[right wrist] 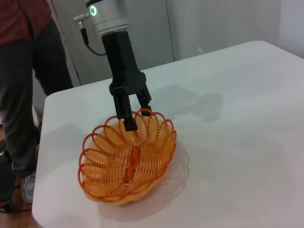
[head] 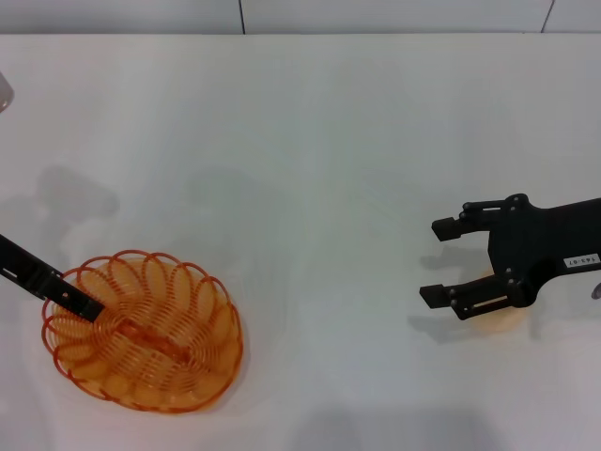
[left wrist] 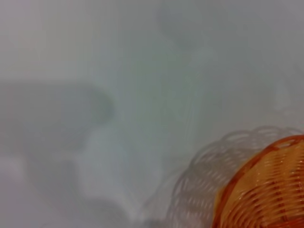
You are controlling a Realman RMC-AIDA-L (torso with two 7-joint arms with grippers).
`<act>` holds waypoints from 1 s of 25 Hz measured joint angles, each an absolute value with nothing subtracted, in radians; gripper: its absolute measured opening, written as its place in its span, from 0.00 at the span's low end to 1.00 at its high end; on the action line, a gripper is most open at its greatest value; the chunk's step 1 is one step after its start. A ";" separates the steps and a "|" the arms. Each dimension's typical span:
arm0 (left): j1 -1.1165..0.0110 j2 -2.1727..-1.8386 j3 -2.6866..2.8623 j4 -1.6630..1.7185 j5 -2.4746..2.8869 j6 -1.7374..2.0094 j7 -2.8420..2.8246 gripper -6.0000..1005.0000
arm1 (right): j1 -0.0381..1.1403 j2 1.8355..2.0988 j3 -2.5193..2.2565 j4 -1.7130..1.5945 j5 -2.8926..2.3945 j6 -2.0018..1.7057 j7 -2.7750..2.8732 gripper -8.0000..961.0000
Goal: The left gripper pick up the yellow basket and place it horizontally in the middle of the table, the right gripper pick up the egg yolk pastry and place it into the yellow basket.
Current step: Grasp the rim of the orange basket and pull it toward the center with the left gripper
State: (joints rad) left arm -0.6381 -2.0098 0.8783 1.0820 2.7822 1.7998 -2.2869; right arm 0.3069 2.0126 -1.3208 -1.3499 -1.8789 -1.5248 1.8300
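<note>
Head view shows the table (head: 310, 122), big and white, with lots of bare room between the two arms and toward its far edge. The yellow basket (head: 141, 331) sits on the table, close to the near edge on the robot's left side. The left gripper (right wrist: 132, 111) is right at the basket's rim. One finger (right wrist: 127, 116) pokes inside the rim loops and the other is outside, so the rim sits between them. From the right wrist view the fingers look open around the rim, not yet holding the yellow basket. The basket still looks flat on the table.

The right gripper (head: 439, 263) hangs well away from the basket, on the other side of the bare middle. Its two fingers are spread apart and hold nothing. The egg yolk pastry (head: 498, 310) lies on the table under that gripper, mostly hidden, so only a pale rounded bit peeks out.

The left wrist view is blurry and shows only a corner of the basket. A person (right wrist: 23, 71) stands past the table's far corner, cut off.
</note>
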 joint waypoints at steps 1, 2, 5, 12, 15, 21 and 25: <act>-0.639 -2.010 0.878 1.082 2.784 1.800 -2.288 0.86 | 0.306 2.013 -1.321 -1.350 -1.879 -1.525 1.830 0.90; -0.639 -2.010 0.879 1.082 2.784 1.800 -2.291 0.85 | 0.306 2.013 -1.321 -1.350 -1.879 -1.525 1.830 0.90; -0.642 -2.010 0.880 1.077 2.784 1.799 -2.296 0.82 | 0.305 2.013 -1.321 -1.350 -1.879 -1.525 1.830 0.90; -0.654 -2.008 0.881 1.041 2.785 1.800 -2.303 0.75 | 0.302 2.013 -1.321 -1.350 -1.879 -1.526 1.830 0.90; -0.654 -2.008 0.882 1.041 2.785 1.801 -2.304 0.72 | 0.302 2.013 -1.322 -1.350 -1.879 -1.526 1.830 0.90; -0.653 -2.011 0.902 1.041 2.805 1.796 -2.302 0.52 | 0.302 2.013 -1.322 -1.340 -1.879 -1.526 1.830 0.90; -0.650 -2.013 0.927 1.041 2.807 1.776 -2.304 0.48 | 0.302 2.013 -1.322 -1.339 -1.879 -1.526 1.830 0.90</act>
State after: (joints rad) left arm -0.6504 -2.0126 0.9266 1.0414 2.8069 1.7759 -2.3043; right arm 0.3022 2.0126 -1.3223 -1.3395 -1.8791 -1.5263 1.8300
